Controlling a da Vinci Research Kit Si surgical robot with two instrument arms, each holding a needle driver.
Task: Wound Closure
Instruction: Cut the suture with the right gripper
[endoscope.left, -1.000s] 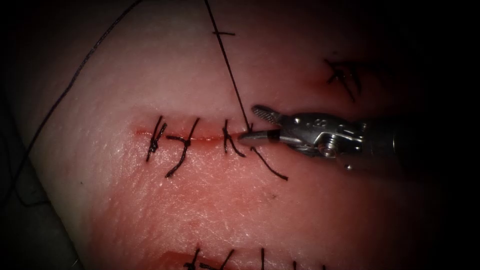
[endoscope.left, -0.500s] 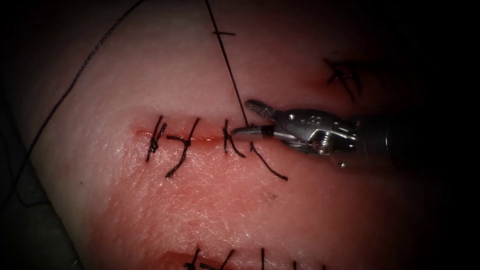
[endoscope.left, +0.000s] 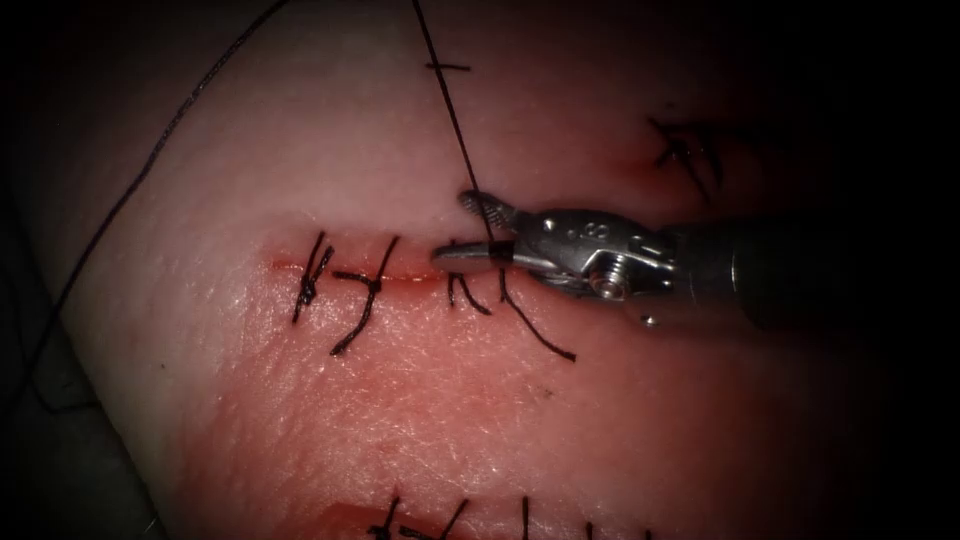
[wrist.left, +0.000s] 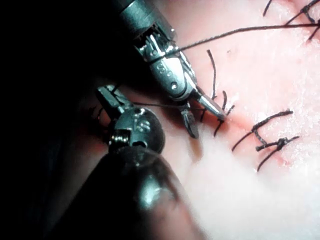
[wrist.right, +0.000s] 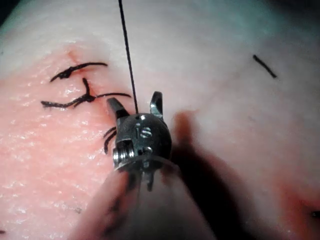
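I have the right tool (endoscope.left: 452, 226) lying low over the tissue (endoscope.left: 450, 420) at the right end of the cut (endoscope.left: 400, 277), reaching in from the tissue's right edge. Its jaws are spread and pinch nothing. The taut thread (endoscope.left: 450, 110) runs down from the far edge of the tissue and passes between them, close to the hinge. The lower jaw lies along the line of the cut, over the third stitch (endoscope.left: 458, 290). The upper jaw tilts up, clear of the surface. From the right wrist I see the same tool (wrist.right: 134, 98) forked around the thread (wrist.right: 126, 50), with the strand standing straight between the two tips. A loose thread tail (endoscope.left: 535, 330) curls on the tissue just beside the tool, on the near side of the cut. From the left wrist, the left tool (wrist.left: 106, 95) sits near the right tool (wrist.left: 207, 125), and a thin strand stretches from its tip; whether it grips that strand I cannot tell. I cannot tell where the needle is.
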